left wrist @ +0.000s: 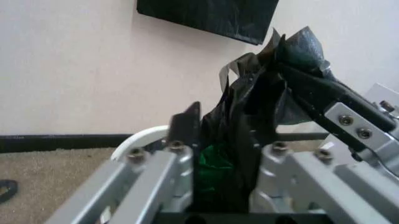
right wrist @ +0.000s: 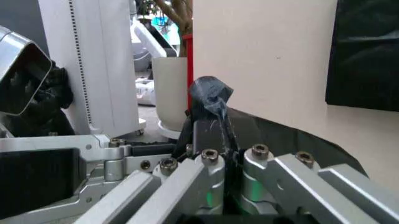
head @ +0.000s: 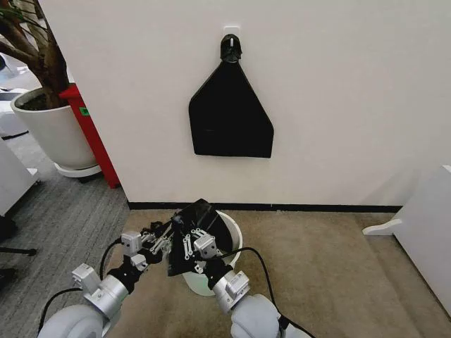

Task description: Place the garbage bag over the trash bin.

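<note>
Nearest in head view: both arms reaching forward, end effectors side by side just above the bin.

Left end effector (head: 156,243): closing on the garbage bag (head: 192,232). Left wrist view confirms it, with black film between the still-open fingers (left wrist: 184,125) and the bag (left wrist: 262,107) bunched and standing up past them.

Right end effector (head: 192,248): clamped on the bag. Right wrist view shows a twisted tuft of film (right wrist: 210,95) sticking up from between closed fingers (right wrist: 206,135).

Bag: held in the air, crumpled, between both end effectors, over the near-left part of the rim of the trash bin (head: 229,243). Mouth not spread; no clear opening visible. Handle loops not distinguishable.

Bin: upright on the carpet floor (head: 317,260), close to the wall (head: 338,105), partly hidden by bag and arms. White rim arc also visible in left wrist view (left wrist: 140,137).

Step in hand, by judgement: bag gripped by the right, left closing on it, pre-opening. Not yet over the rim, so early to middle of the task.

Next move calls for: finishing the left grip, then pulling the end effectors apart to open the mouth wider than the rim, then lowering it around the rim. Risk: both grips holding the same layer bundle, so the mouth stays shut.

Farther: flat black sheet (head: 231,113) hanging on the wall, not involved. White plant pot (head: 53,130) far left.
</note>
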Motion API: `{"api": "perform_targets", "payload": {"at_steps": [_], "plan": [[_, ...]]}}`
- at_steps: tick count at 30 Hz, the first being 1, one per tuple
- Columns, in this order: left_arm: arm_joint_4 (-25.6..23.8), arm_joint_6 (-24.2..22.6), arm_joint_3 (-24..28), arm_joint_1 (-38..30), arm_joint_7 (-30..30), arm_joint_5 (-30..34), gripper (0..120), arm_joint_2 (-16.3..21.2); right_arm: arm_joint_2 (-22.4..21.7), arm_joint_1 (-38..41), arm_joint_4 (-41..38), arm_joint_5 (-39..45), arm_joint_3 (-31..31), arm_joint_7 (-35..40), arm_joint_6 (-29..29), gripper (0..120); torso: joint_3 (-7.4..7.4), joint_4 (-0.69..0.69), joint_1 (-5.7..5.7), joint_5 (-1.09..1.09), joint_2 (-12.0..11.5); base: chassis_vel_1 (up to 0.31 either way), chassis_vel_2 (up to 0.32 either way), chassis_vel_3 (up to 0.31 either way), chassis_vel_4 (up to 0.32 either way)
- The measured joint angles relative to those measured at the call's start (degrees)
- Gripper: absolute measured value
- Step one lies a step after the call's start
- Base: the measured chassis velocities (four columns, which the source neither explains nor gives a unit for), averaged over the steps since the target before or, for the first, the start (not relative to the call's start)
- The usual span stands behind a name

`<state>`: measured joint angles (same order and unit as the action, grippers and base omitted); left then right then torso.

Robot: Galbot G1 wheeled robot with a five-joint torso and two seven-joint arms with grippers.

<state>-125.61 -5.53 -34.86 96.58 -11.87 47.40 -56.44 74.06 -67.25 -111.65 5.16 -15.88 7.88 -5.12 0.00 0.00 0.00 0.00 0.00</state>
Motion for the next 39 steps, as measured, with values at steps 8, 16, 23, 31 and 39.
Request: {"api": "perform_targets", "payload": {"at_steps": [8,16,23,31,39], "plan": [[0.0,0.2,-0.1,0.2,-0.1,-0.2,0,0.0,0.2,0.1,0.2,0.0,0.0,0.0,-0.1,0,0.0,0.0,0.0,0.0,0.0,0.0,0.0,0.0,0.0],[0.0,1.3,-1.1,-0.4,0.7,-0.3,0,-0.1,-0.2,-0.6,0.4,-0.2,0.2,-0.1,-0.6,0,0.0,0.0,0.0,0.0,0.0,0.0,0.0,0.0,0.0],[0.0,2.1,-2.3,-1.2,2.3,0.1,0,-0.7,-1.2,-2.1,-0.1,-0.2,1.0,-0.4,-1.3,0,0.0,0.0,0.0,0.0,0.0,0.0,0.0,0.0,0.0],[0.9,2.5,-2.6,-1.6,3.6,0.8,0,-1.6,-2.3,-4.1,-1.1,-0.4,2.4,-0.9,-2.3,0,0.0,0.0,0.0,0.0,0.0,0.0,0.0,0.0,0.0],[3.0,3.5,-2.6,-2.0,5.1,1.2,0,-2.0,-4.2,-6.0,-2.0,-0.5,5.2,-1.6,-3.6,0,0.0,0.0,0.0,0.01,0.0,0.0,0.0,0.0,0.0]]}}
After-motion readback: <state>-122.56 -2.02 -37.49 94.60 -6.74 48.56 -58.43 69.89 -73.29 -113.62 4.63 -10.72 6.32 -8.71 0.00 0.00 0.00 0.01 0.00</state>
